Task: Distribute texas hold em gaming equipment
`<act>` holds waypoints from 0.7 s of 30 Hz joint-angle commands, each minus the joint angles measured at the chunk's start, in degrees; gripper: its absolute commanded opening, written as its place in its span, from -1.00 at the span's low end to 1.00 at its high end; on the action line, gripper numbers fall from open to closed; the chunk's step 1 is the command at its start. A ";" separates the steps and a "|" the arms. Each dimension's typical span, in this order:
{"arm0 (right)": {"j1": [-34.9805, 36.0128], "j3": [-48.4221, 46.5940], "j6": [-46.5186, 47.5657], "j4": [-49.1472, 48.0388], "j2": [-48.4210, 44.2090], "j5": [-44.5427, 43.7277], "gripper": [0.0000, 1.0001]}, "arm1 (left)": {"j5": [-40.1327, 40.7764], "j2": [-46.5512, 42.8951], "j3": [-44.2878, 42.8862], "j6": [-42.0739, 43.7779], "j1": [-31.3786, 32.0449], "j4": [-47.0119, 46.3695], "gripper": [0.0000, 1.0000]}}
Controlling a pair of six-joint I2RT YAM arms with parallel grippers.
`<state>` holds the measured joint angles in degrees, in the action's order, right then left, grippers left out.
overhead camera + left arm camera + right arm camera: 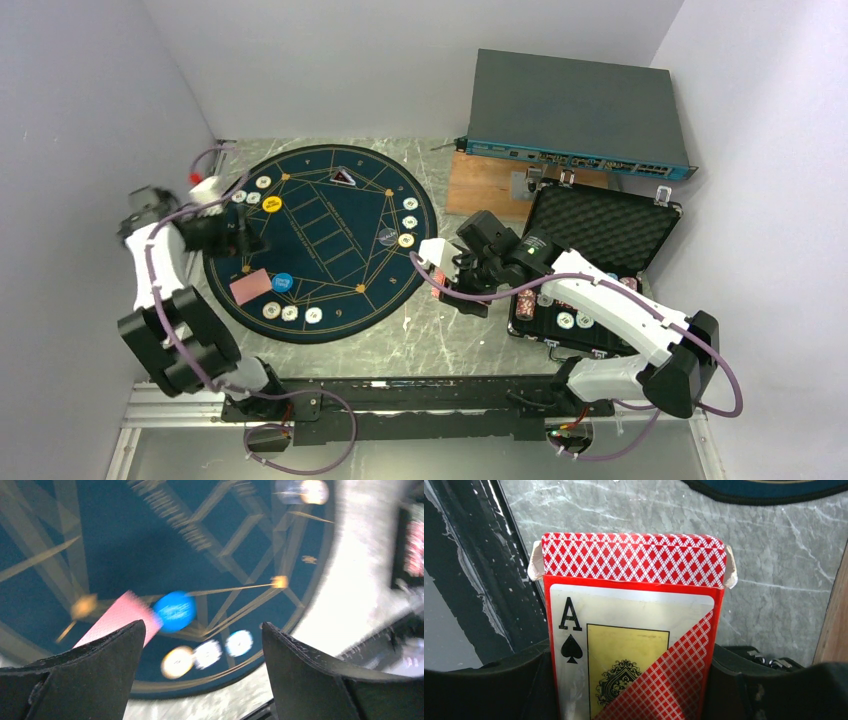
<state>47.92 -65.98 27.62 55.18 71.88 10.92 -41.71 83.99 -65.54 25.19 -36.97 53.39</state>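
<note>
Poker chips lie in threes on the round navy mat [330,250]: far left [252,196], near edge [290,313] and right [410,221]. On it too are a yellow disc [272,204], a blue disc [283,283] and a red-backed card [250,286]. My left gripper [238,236] hovers over the mat's left side, open and empty. Its blurred wrist view shows the left gripper [202,625] above the blue disc [174,611], the card [117,622] and three chips [207,653]. My right gripper [631,680] is shut on an open box of red-backed playing cards [634,630], held over bare table right of the mat [440,287].
An open black foam-lined case [600,230] with more chips [565,320] stands at the right. Behind it a grey rack device [580,110] rests on a wooden board [485,185]. A small triangular marker [344,177] and a clear disc [387,237] lie on the mat. Walls enclose the table.
</note>
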 commanded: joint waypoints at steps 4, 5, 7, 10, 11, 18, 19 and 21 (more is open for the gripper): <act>-0.02 -2.05 -0.44 -5.73 -1.24 5.22 -1.00 | -23.89 -8.79 3.48 -20.54 32.76 -14.12 0.83; -0.02 -2.19 -0.46 -5.82 -1.14 5.51 -1.00 | -24.37 -9.37 5.10 -26.71 37.05 -19.54 0.83; 0.14 -2.59 -0.29 -5.72 -0.68 5.90 -1.00 | -25.23 -9.75 8.20 -36.21 44.60 -29.72 0.84; 0.39 -3.40 -0.37 -5.61 0.26 5.75 -1.00 | -24.98 -8.93 10.41 -46.35 52.08 -39.76 0.87; 0.46 -3.57 -0.37 -5.61 0.48 5.76 -1.00 | -25.16 -8.54 10.85 -48.68 53.94 -42.59 0.88; 0.85 -3.88 -0.44 -5.34 1.49 4.70 -1.00 | -24.82 -6.83 12.80 -58.14 62.22 -55.16 0.99; 0.86 -4.02 -0.58 -5.39 1.62 4.65 -1.00 | -24.74 -6.41 12.87 -58.71 63.15 -56.01 0.99; 0.92 -4.27 -0.76 -5.77 1.80 4.64 -1.00 | -24.39 -5.13 12.62 -59.57 64.60 -56.56 0.96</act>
<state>48.49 -66.85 27.40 52.38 73.84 15.05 -64.93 77.12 -52.73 -28.60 24.84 5.13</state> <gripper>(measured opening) 0.665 0.992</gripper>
